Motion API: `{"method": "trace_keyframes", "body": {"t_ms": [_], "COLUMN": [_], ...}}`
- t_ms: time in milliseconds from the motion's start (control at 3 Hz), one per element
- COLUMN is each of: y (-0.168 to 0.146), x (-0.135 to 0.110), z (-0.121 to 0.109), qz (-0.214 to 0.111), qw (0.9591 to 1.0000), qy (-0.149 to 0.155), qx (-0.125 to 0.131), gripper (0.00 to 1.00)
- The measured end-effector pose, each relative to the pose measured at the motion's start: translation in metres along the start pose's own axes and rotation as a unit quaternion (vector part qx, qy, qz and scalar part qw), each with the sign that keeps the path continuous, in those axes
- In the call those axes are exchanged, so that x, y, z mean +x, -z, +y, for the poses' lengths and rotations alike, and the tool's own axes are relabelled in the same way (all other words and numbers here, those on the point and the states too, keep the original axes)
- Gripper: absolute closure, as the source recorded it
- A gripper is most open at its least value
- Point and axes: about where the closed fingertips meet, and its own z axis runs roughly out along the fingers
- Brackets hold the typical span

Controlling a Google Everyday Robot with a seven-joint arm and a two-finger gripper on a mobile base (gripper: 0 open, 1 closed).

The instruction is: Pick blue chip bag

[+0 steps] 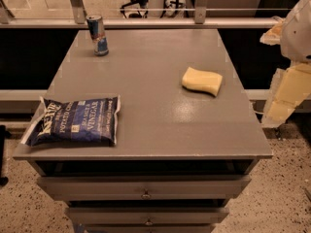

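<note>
The blue chip bag (74, 121) lies flat at the front left corner of the grey table (155, 76), dark navy with white lettering, its left end overhanging the table edge a little. My gripper (285, 97) hangs at the far right of the view, beyond the table's right edge and well away from the bag. It holds nothing that I can see.
A blue-and-silver drink can (97, 35) stands upright at the back left. A yellow sponge (202, 80) lies right of centre. Drawers (146, 188) sit below the front edge. A railing (155, 13) runs behind the table.
</note>
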Motion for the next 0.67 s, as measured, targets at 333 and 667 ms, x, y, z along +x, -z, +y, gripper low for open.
{"method": "trace_keyframes", "body": {"t_ms": [333,667], "y": [0.0,-0.016], "x": [0.0,-0.019], "z": [0.0,0.002], "qz": [0.0,-0.029], "qw": [1.0,0.9995], "qy": [0.0,0.003], "qx": [0.0,-0.011], "gripper": [0.0,0.0]}}
